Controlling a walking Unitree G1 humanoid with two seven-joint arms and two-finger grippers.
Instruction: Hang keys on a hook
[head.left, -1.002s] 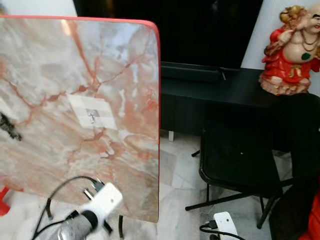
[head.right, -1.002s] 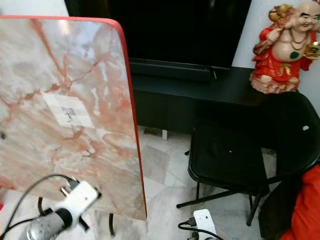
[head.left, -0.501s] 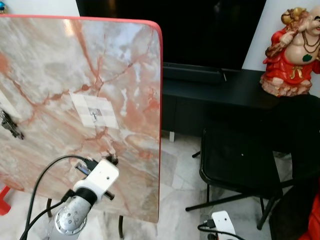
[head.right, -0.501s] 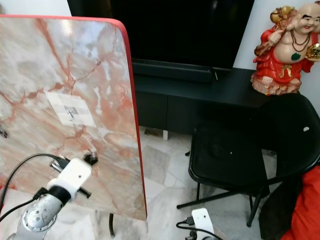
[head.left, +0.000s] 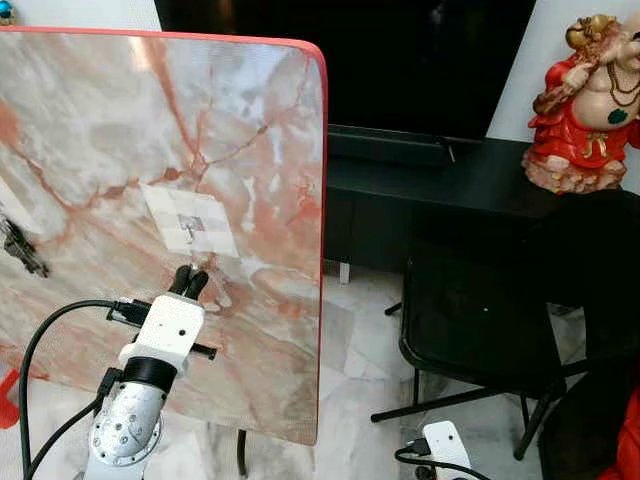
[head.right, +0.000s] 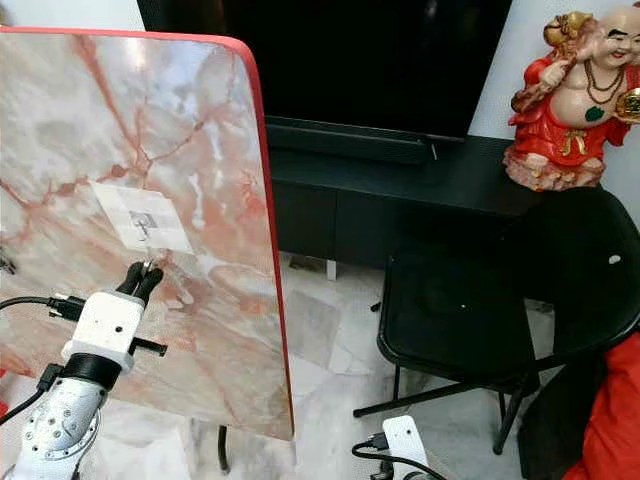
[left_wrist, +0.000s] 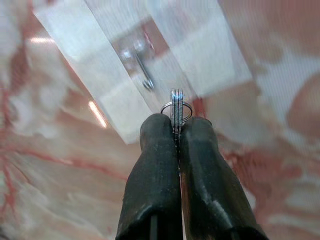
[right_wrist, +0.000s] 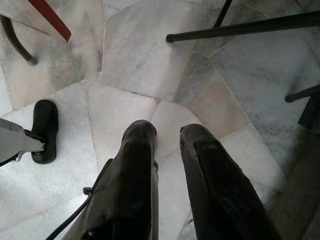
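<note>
A pink marble board (head.left: 100, 130) with a red rim stands upright before me. On it is a clear adhesive patch with a small metal hook (head.left: 188, 229), which the left wrist view has close up as the hook (left_wrist: 144, 75). My left gripper (head.left: 188, 280) is raised just below the patch and is shut on a silver key ring (left_wrist: 176, 107), whose loop sticks out past the fingertips, a short way under the hook. My right gripper (right_wrist: 165, 132) hangs low over the floor with its fingers slightly apart and nothing between them.
A second dark hook or clip (head.left: 20, 248) sits at the board's left edge. Right of the board are a black chair (head.left: 480, 320), a black TV bench (head.left: 440, 170) and a red figurine (head.left: 585, 100). The board's metal legs (head.left: 240, 455) stand on marble tiles.
My left arm has risen from the bottom of the picture up the board, bringing the key ring from well below the patch to just under the hook. The right arm is unchanged.
</note>
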